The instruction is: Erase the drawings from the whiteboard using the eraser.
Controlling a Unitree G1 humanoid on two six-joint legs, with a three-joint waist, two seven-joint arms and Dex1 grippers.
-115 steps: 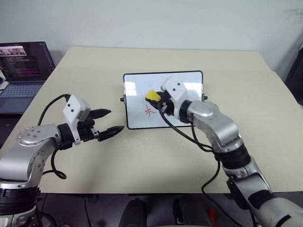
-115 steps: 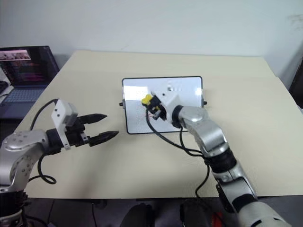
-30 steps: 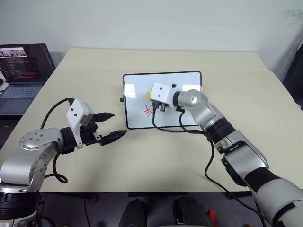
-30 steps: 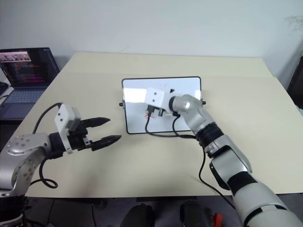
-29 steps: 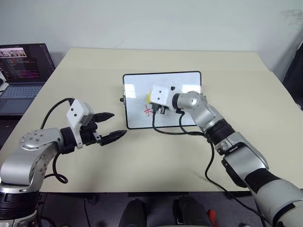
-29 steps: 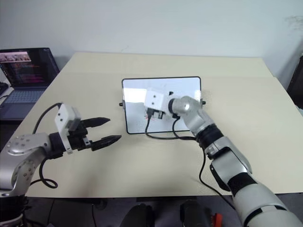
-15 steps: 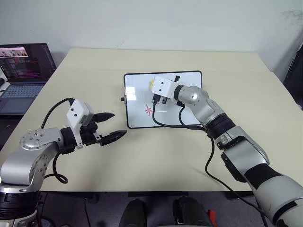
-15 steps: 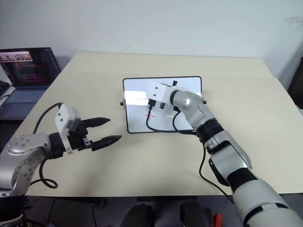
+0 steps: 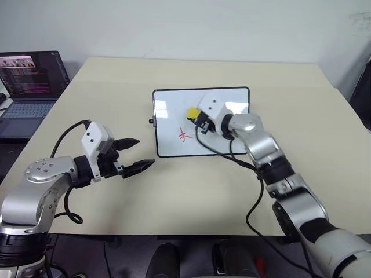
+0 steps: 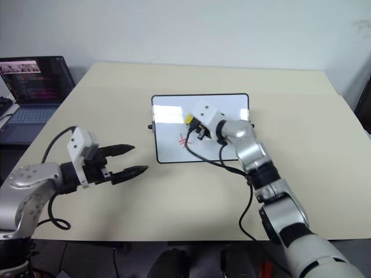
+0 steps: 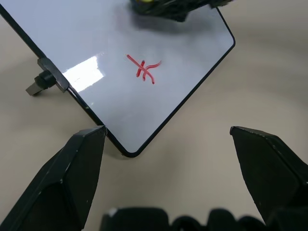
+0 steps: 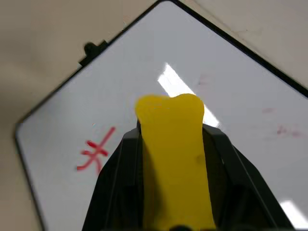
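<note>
Whiteboard (image 9: 174, 124): one red drawing (image 9: 184, 135) left.
Right end effector (image 9: 197, 117), pinching eraser (image 9: 192, 111), has shifted and rolled; left end effector (image 9: 137, 154) spread, idle.

The whiteboard (image 9: 174, 110) is seen as smooth and glossy, with light glare mirrored on it, inside a thin black plastic-looking frame. The eraser (image 12: 174, 159) is shown with a smooth, matt yellow top. The counter (image 9: 174, 191) is finished in matt, even beige.

Beige table (image 9: 191, 191) — whiteboard (image 9: 174, 119) flat at centre, one red drawing (image 9: 184, 135) on it.
</note>
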